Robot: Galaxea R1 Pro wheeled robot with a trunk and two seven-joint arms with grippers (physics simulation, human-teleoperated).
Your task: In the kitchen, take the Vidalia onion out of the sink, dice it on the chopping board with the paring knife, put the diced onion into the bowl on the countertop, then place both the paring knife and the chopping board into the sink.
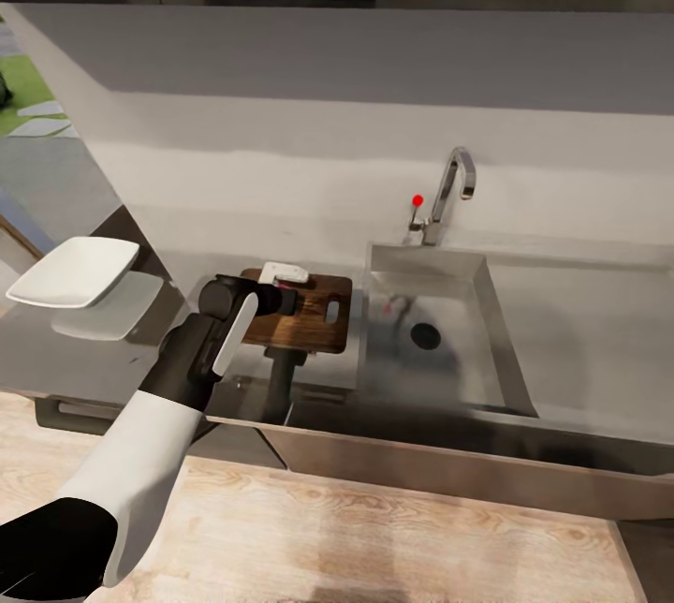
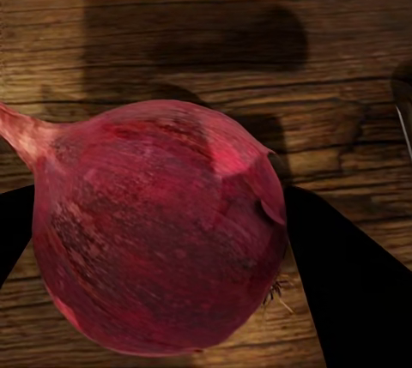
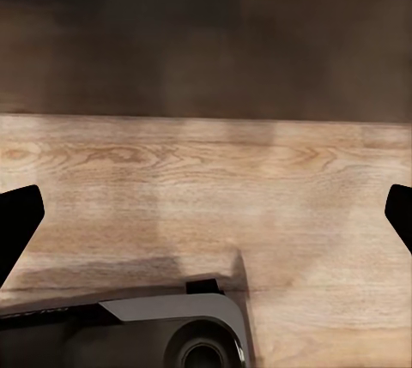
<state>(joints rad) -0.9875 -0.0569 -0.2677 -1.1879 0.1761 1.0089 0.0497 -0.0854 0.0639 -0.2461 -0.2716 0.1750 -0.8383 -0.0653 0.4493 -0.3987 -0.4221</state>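
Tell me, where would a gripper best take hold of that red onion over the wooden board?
Probably around its widest, rounded middle. The Vidalia onion tapers to a thin stem tip at one end and a rooty base at the other, poor places to pinch. The left gripper comes from above the chopping board, one dark finger on each side of the belly, which looks sensible.

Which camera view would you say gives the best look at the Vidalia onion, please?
The left wrist view: the Vidalia onion sits large between the left gripper's dark fingers, over the chopping board. From the head view, the left arm covers it above the board. The right wrist view faces wooden floor.
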